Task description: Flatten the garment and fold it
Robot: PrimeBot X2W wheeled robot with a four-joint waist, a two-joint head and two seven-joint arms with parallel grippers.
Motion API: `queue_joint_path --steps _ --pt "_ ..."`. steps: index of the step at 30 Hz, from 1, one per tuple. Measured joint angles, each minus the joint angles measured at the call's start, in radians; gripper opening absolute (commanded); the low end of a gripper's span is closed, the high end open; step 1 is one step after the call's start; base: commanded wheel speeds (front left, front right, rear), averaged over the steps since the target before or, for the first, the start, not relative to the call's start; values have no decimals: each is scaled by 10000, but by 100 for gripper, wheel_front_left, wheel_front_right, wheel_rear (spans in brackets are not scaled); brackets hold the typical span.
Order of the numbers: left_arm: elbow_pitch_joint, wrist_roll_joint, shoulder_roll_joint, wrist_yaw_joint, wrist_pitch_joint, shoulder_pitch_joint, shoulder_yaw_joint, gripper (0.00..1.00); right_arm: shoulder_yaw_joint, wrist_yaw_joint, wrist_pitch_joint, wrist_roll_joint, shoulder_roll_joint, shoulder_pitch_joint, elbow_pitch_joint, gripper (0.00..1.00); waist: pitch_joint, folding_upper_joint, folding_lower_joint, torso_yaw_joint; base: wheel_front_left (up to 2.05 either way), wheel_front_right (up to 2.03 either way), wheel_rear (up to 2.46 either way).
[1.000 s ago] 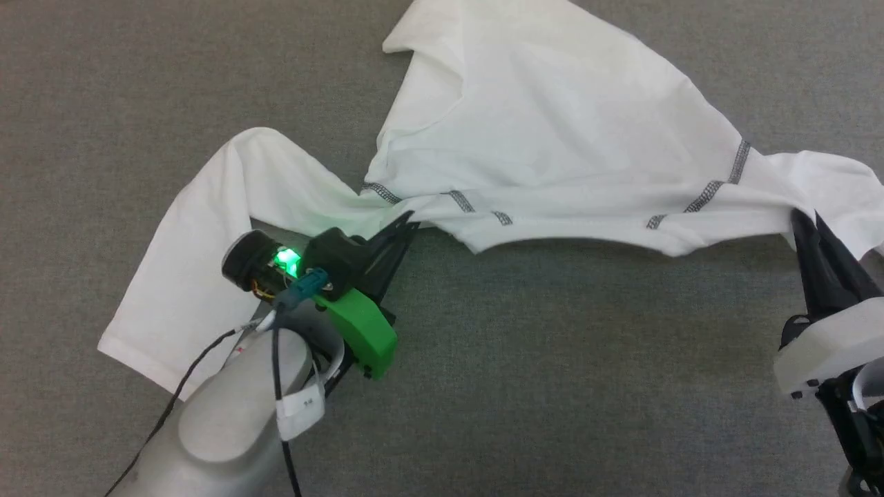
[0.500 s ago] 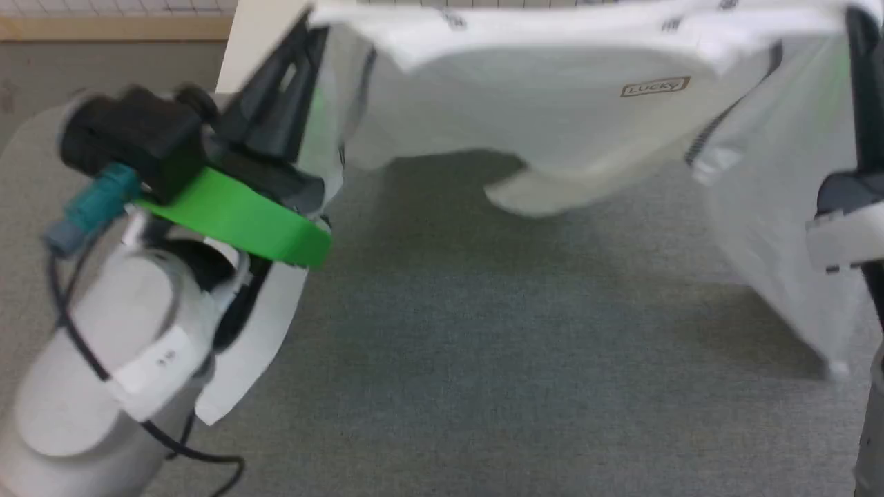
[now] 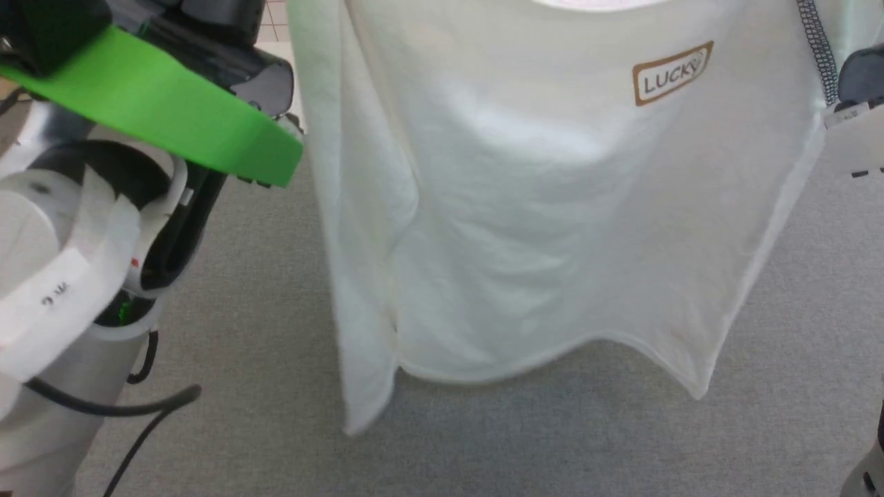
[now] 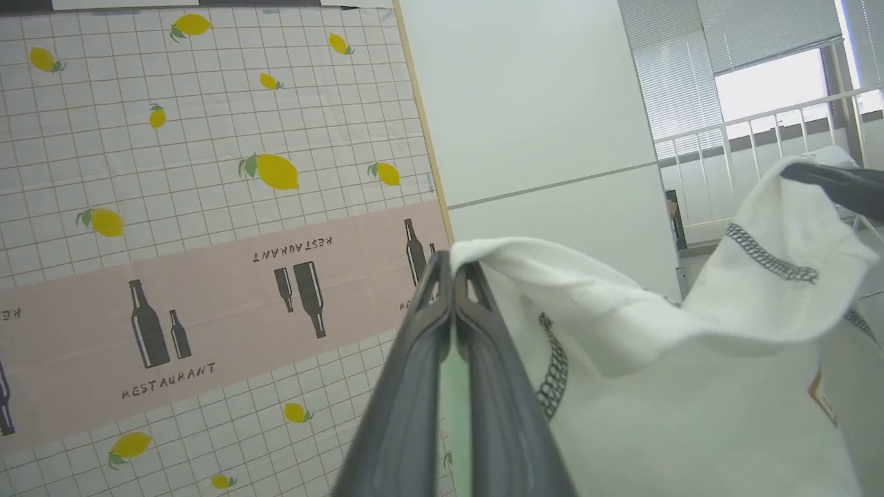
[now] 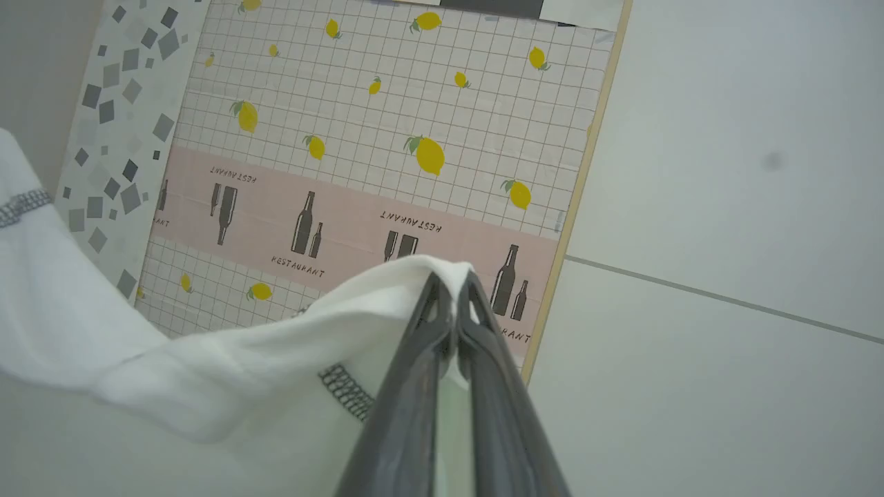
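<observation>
Two pinches, both tight: clamps the white thin-fabric long-sleeved shirt by a top edge in the left gripper, fingers pressed together mid-frame; same with the right gripper. Hangs between them down the head view's centre, hem above grey carpet, brown-edged logo patch upper right.

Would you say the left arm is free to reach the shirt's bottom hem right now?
Probably not: the left end effector is shut on the garment near a shoulder seam, holding it up; the hem hangs well below.
</observation>
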Motion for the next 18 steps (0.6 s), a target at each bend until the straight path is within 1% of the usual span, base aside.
queue_joint_path --steps 5,8,10,12,13,18 --pt "29 -316 -2 121 792 -437 33 0 148 0 575 222 0 -565 221 0 152 0 0 -45 0 0 0" --pt "412 -729 -54 194 1168 -695 157 0 219 0 754 255 2 -1011 633 0 342 0 0 -83 0 0 0" --pt "1064 -951 -119 280 1394 -1048 355 0 364 0 819 284 0 -1590 1292 0 593 0 0 -132 0 0 0" --pt "2230 -1016 -199 324 1446 -1917 508 0 815 0 667 61 -36 -2746 2495 0 1051 0 0 -198 0 0 0" --pt "2493 -984 -224 322 1448 -2150 508 0 895 2 604 2 -31 -3066 2777 0 1165 0 0 -210 0 0 0" --pt "4176 -309 -439 305 1168 -3983 435 0 1329 2 -8 -779 58 -5422 4752 0 2002 0 0 -256 0 0 0"
